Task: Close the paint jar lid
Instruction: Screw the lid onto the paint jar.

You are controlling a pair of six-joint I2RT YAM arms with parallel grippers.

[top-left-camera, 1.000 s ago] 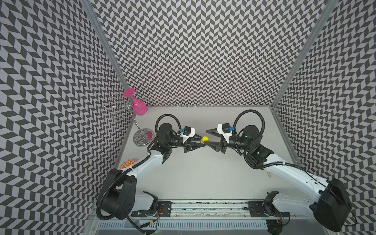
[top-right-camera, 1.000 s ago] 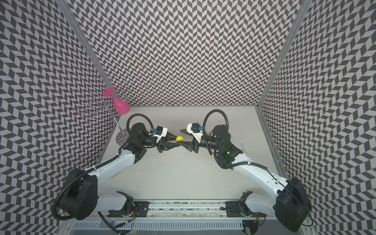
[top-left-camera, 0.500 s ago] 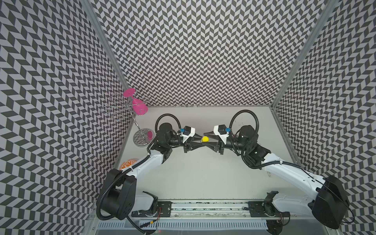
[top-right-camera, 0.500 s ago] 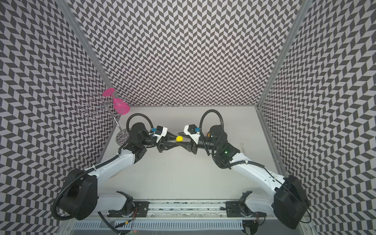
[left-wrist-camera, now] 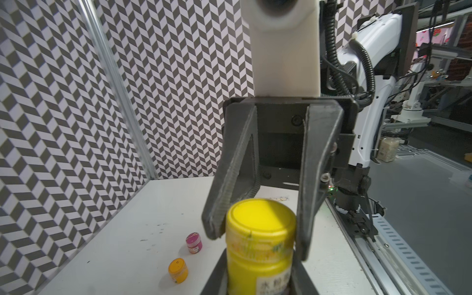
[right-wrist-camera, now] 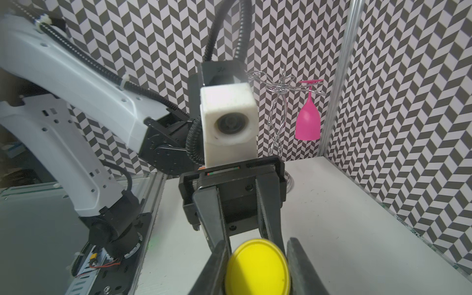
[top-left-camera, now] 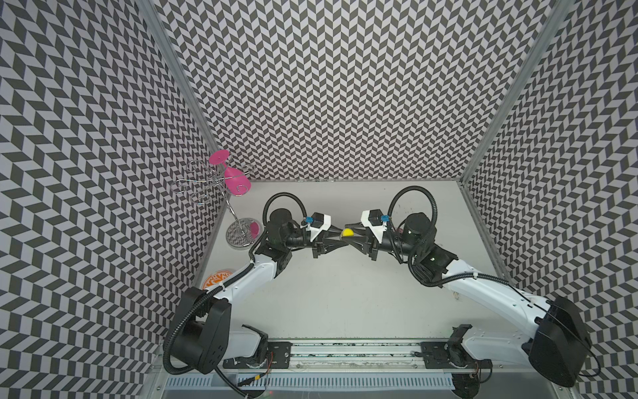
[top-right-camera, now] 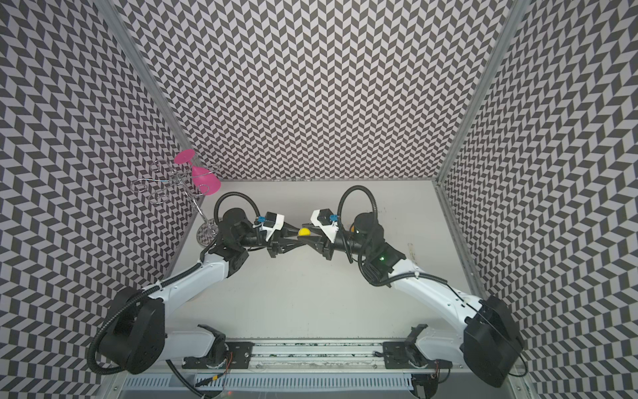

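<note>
- Grips the paint jar [left-wrist-camera: 258,263] by its body with the left gripper [top-left-camera: 341,237], jaws pressed tight on it, likely to stop the body spinning during a twist.
- Keeps that jar upright, roughly midway between both arms over the table [top-left-camera: 345,293]; cannot tell whether lifted clear or standing on it.
- Shows the yellow lid [left-wrist-camera: 260,219] seated on the jar's mouth; cannot tell how far screwed down.
- Sets the right gripper [left-wrist-camera: 259,237] opposite, tip to tip with the left, fingers [left-wrist-camera: 310,204] flanking the lid and seemingly touching both sides, a narrow pinch suited to turning it.
- Splits the work sensibly: one grip low for bracing, one high for tightening.
- Leaves a small pink pot [left-wrist-camera: 194,242] and an orange pot [left-wrist-camera: 178,270] well apart on the table, clear of both grippers.
</note>
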